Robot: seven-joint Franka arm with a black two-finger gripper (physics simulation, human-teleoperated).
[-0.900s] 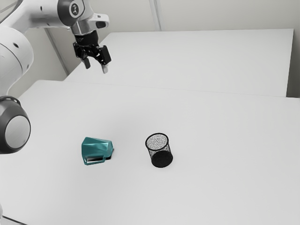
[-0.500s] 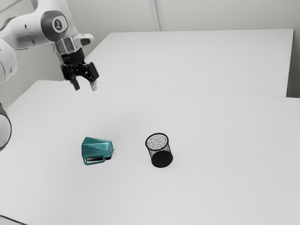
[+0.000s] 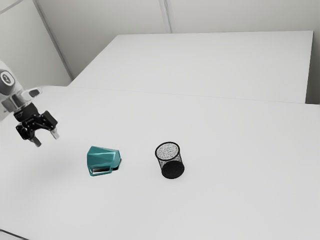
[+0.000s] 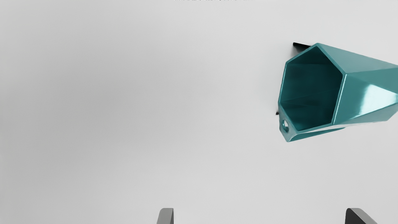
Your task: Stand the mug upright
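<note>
My gripper (image 3: pixel 46 138) hangs over the table at the exterior view's left, its fingers apart and nothing between them. The teal faceted mug (image 3: pixel 103 159) lies on its side on the table, a short way to the exterior view's right of the gripper. In the wrist view the fingertips of the gripper (image 4: pixel 259 216) stand wide apart, and the open mouth of the mug (image 4: pixel 367 90) faces toward the side where my hand is. Its handle lies low along one side, and the far end of the mug is cut off there.
A black mesh cup (image 3: pixel 171 161) stands on the white table (image 3: pixel 225 200), to the exterior view's right of the mug, with a gap between them. Behind the table is another white surface (image 3: pixel 210 65). A dark cable runs at the near left corner.
My arm has swung down and toward the exterior view's left, bringing the gripper lower and beside the mug. The mug and the mesh cup have stayed where they were.
</note>
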